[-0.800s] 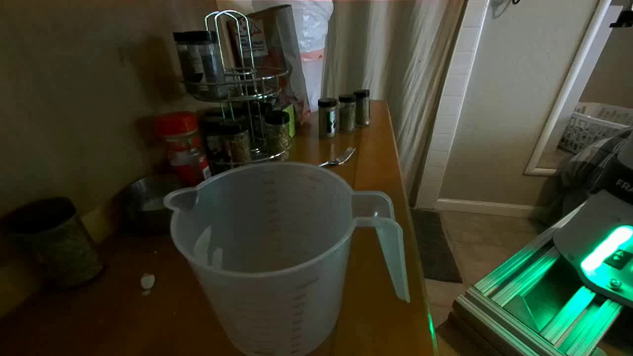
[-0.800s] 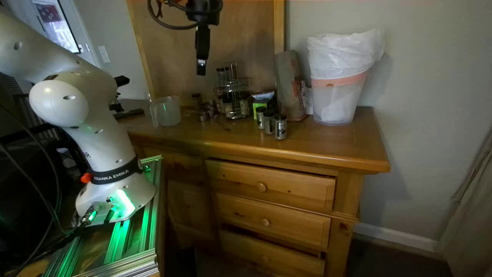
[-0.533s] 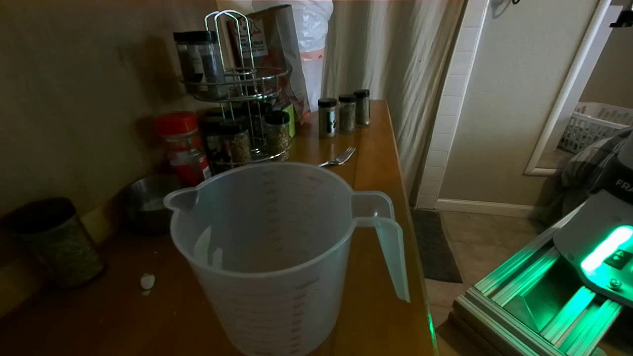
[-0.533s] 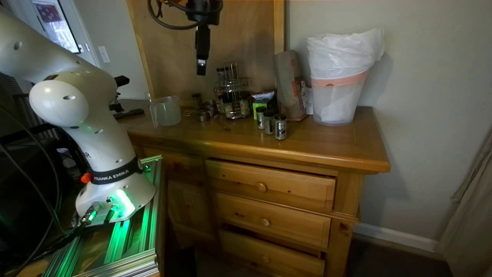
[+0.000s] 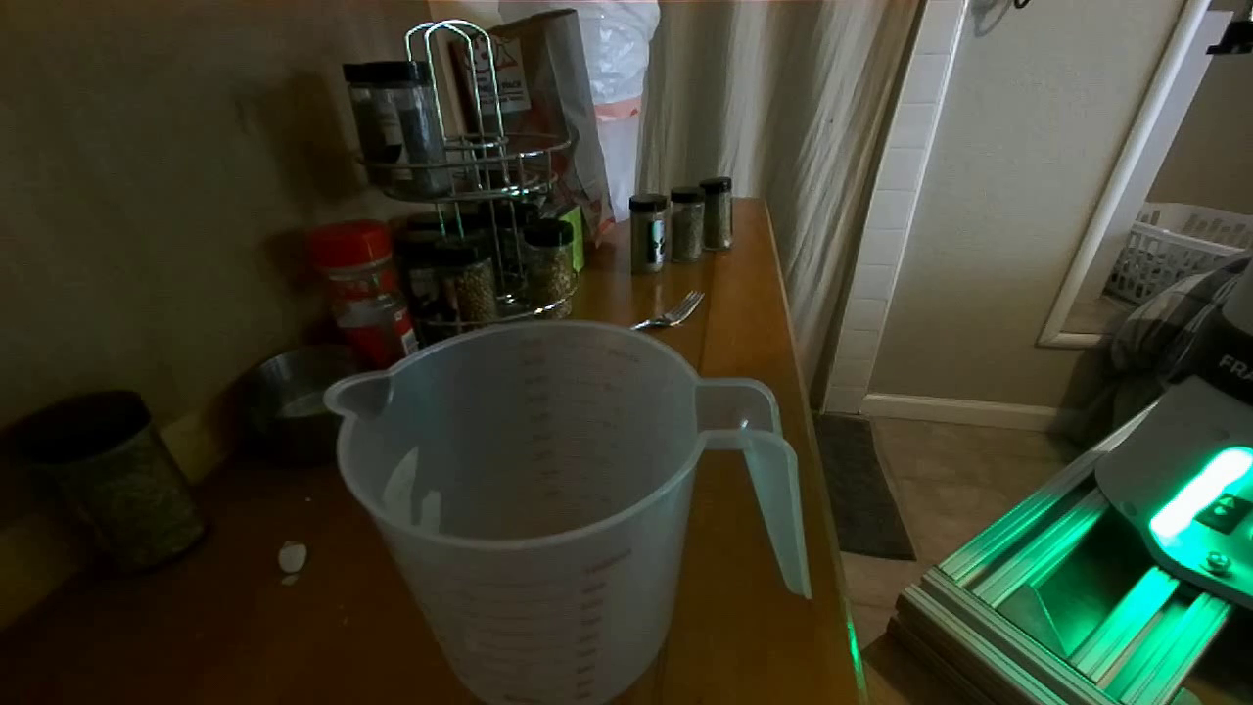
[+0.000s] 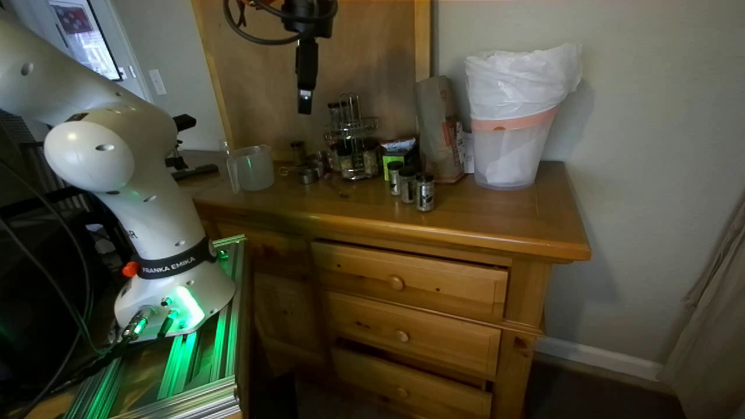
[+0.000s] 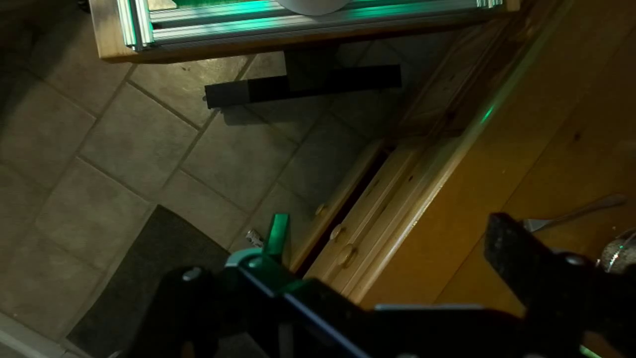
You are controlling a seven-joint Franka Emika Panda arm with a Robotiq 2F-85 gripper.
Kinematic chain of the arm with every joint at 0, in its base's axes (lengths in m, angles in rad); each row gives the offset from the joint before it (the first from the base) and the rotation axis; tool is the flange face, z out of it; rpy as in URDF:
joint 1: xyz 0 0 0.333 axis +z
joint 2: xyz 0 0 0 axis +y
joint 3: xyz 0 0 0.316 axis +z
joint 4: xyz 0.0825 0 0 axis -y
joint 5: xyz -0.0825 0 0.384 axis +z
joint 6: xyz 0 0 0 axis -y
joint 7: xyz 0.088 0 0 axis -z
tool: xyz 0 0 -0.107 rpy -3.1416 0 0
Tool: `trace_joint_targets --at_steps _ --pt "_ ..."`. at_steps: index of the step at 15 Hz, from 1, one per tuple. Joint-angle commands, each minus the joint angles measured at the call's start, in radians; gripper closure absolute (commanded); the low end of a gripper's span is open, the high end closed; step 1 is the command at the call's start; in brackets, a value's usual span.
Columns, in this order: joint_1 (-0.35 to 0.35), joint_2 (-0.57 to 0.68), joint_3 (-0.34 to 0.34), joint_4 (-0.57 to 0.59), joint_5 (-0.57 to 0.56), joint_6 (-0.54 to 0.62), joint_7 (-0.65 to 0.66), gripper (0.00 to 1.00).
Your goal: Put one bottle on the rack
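In an exterior view we see the gripper hanging at about ten o'clock from the rack, so nearly edge-on that we cannot judge its gap there. From the wrist we see its two fingers spread well apart, with drawer fronts and the edge of the tabletop showing between them. Three small bottles, alike and dark-capped, stand upright on the tabletop off the rack, at about four o'clock from it in an exterior view; their labels are too small for us to read. More bottles sit on the rack's two tiers, the lower ones so dim and overlapped that we cannot count them. At six o'clock from the rack in an exterior view, a big jug hides the handle end of a fork, and its spout covers part of a dark bowl. A red-lidded jar stands between seven and eight o'clock from the rack; whether the two touch we cannot tell. Only a green-lit slice of the arm shows in an exterior view, cut off between three and four o'clock. Toward the same hour in the wrist view, a round glassy thing is cut off too, hard to name.
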Motion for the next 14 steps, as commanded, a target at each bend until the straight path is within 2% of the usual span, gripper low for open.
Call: trace_joint_targets --at_steps 1,5,7,14 --pt "-0.008 0.001 0.006 0.002 0.003 -0.002 -0.004 0.00" --pt "0.002 0.008 0.007 0.001 0.001 0.004 -0.024 0.00" --pt "0.045 0.047 0.001 0.002 0.008 0.010 -0.126 0.00" --pt "0.181 0.267 0.048 0.057 0.059 0.143 -0.321 0.00"
